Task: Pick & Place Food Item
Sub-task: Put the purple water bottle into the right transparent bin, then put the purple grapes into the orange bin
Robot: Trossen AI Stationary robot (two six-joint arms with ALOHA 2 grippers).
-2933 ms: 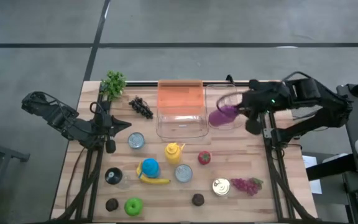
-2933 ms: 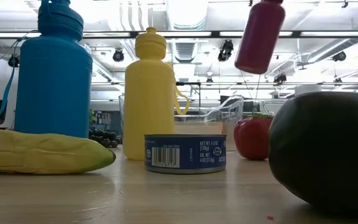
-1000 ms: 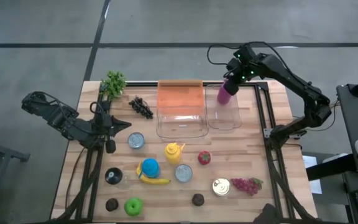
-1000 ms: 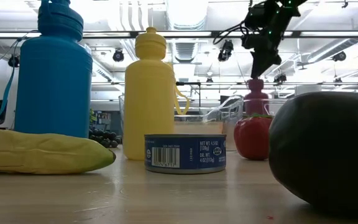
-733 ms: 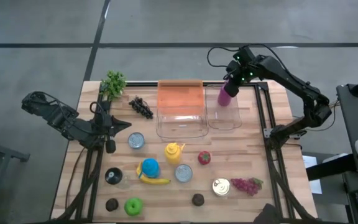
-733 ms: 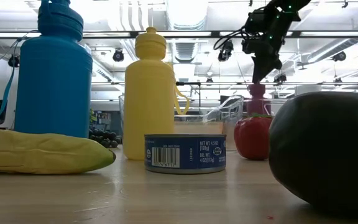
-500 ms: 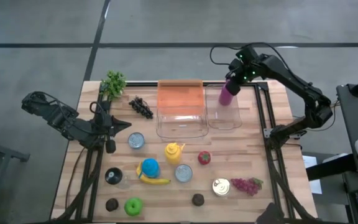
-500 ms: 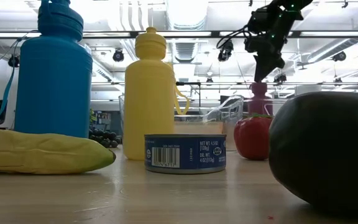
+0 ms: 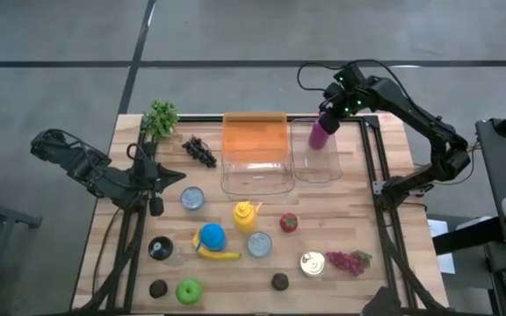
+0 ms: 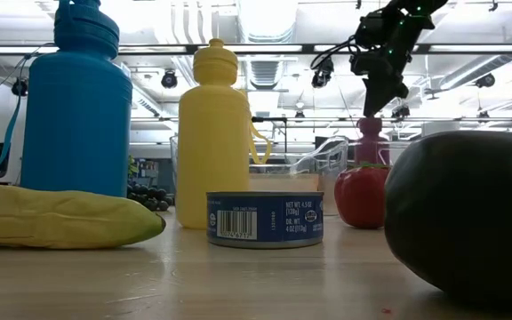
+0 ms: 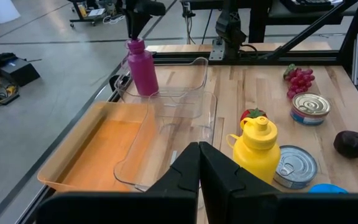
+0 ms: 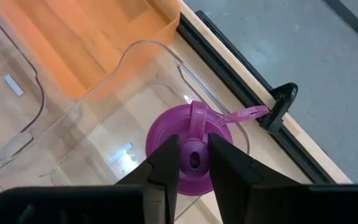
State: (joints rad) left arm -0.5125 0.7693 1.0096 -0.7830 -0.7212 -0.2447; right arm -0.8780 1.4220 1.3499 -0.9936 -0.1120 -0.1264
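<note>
A purple bottle stands upright on its base in the far part of a clear bin, beside an orange-bottomed bin. My right gripper hangs open straight above the bottle's cap, with one finger on either side of the spout. In the low view its fingertips end just over the bottle's neck. My left gripper is shut and waits at the table's left side.
Nearer than the bins lie a yellow bottle, a red strawberry, cans, a blue bottle on a banana, purple grapes and a green apple. Dark grapes and greens sit far left.
My right gripper has shifted toward the table's far edge and come down, and is now over the bottle's cap. The purple bottle that it held tilted now stands upright in the clear bin.
</note>
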